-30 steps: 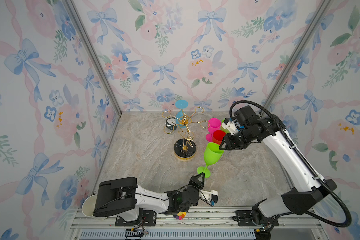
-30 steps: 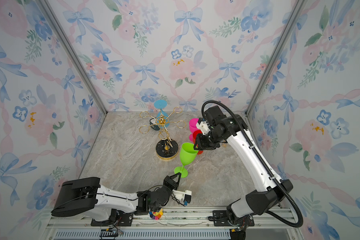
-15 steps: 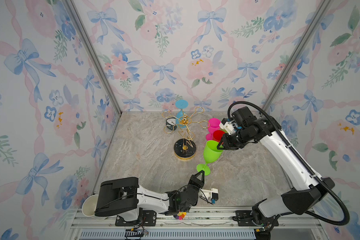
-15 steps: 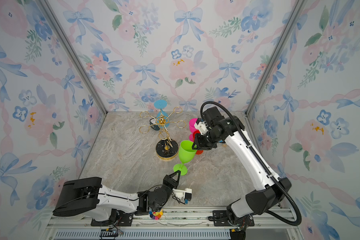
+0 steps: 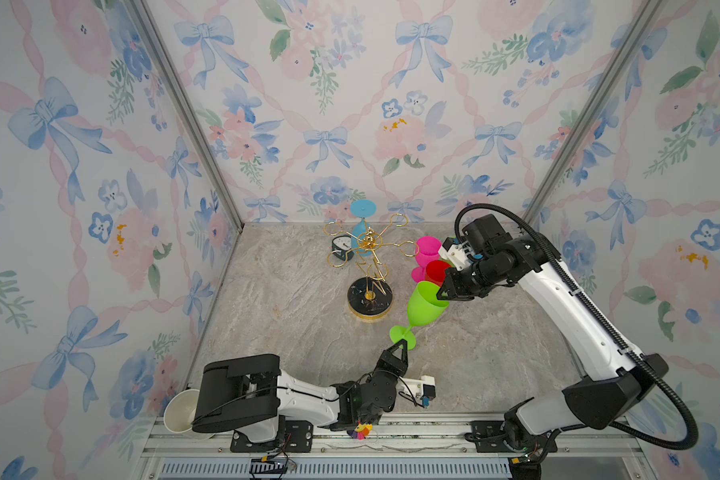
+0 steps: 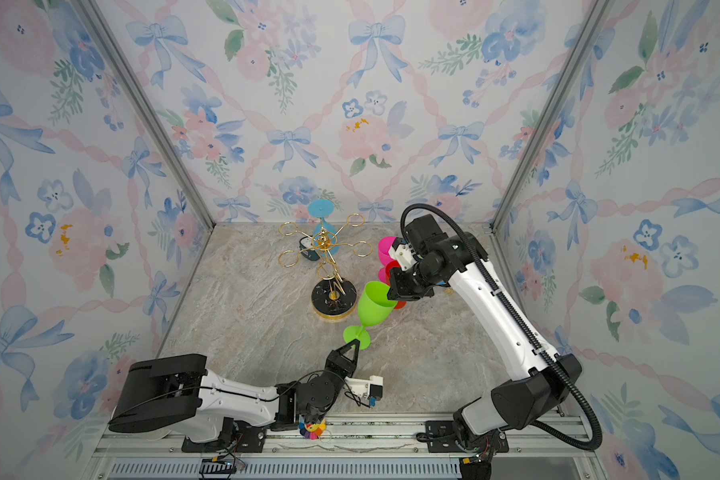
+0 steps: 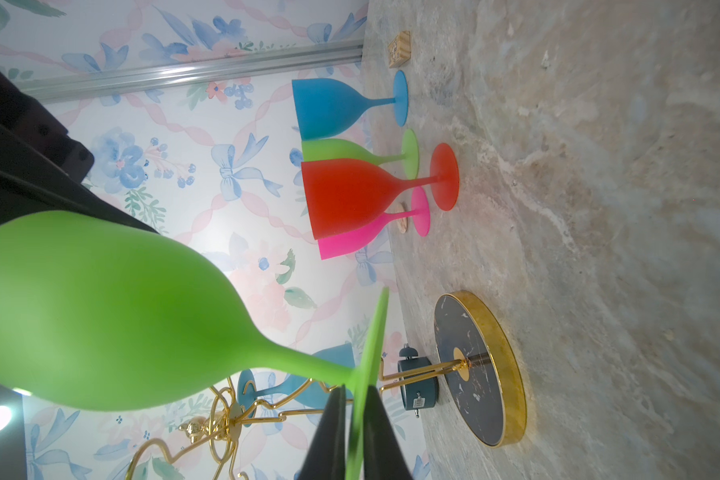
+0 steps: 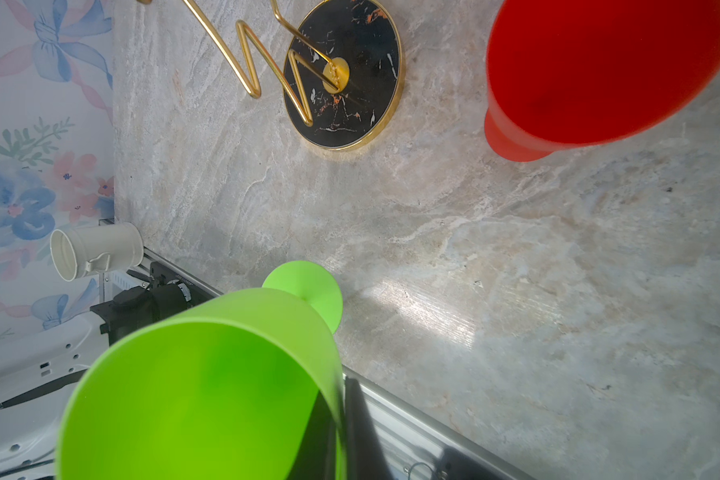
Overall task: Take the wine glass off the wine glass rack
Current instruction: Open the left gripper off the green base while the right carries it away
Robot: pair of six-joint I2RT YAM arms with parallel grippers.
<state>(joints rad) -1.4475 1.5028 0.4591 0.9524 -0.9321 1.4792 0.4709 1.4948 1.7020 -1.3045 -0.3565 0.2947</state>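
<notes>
A green wine glass (image 5: pixel 425 305) (image 6: pixel 373 305) hangs tilted above the table, in front of the gold wine glass rack (image 5: pixel 370 299) (image 6: pixel 334 300). My right gripper (image 5: pixel 440 294) (image 8: pixel 341 382) is shut on its rim, one finger inside the bowl (image 8: pixel 192 395) and one outside. My left gripper (image 5: pixel 400 344) (image 7: pixel 354 388) straddles the edge of the glass's foot (image 7: pixel 371 345) with a thin gap showing, so it is open. A blue glass (image 5: pixel 360 230) hangs upside down on a rear arm of the rack.
A pink glass (image 5: pixel 428 249) and a red glass (image 5: pixel 436 270) stand right of the rack, under my right arm. Behind them in the left wrist view stand a blue glass (image 7: pixel 333 108) and another green glass (image 7: pixel 350 151). A small clock (image 5: pixel 341 247) sits behind the rack. A white cup (image 5: pixel 179 411) lies at the front left.
My right gripper has closed onto the green glass's rim. My left gripper's fingers have eased apart at the foot. The glass itself has hardly moved.
</notes>
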